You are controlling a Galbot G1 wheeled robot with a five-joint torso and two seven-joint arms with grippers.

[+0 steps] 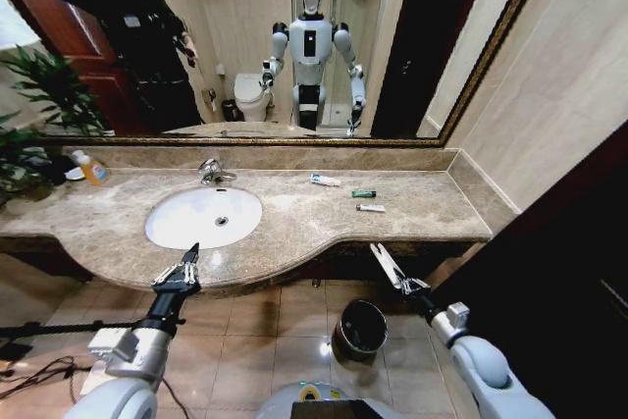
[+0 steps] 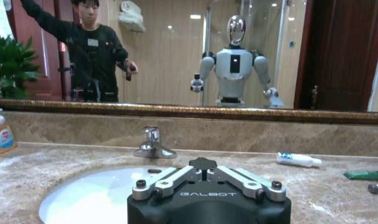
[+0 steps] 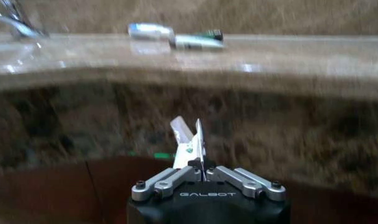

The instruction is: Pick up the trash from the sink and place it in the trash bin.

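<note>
The white oval sink [image 1: 186, 228] [image 2: 83, 198] is set in the marble counter. Three bits of trash lie on the counter to its right: a white-and-blue tube [image 1: 325, 181] [image 2: 298, 159], a green packet [image 1: 364, 193] [image 2: 364, 175] and a white tube [image 1: 371, 208] [image 2: 376, 188]. My right gripper [image 1: 404, 287] [image 3: 200, 164] hangs in front of the counter edge, shut on a thin white piece of trash [image 1: 383, 260] [image 3: 190, 137]. It is just above and right of the dark trash bin [image 1: 360, 329] on the floor. My left gripper [image 1: 186, 264] [image 2: 203, 164] is shut and empty at the sink's front edge.
A chrome tap [image 1: 211, 172] stands behind the sink. An orange soap bottle [image 1: 92, 168] and a green plant [image 1: 34, 95] are at the counter's far left. Cables [image 1: 39, 370] lie on the tiled floor at left. A dark panel [image 1: 559, 272] closes the right side.
</note>
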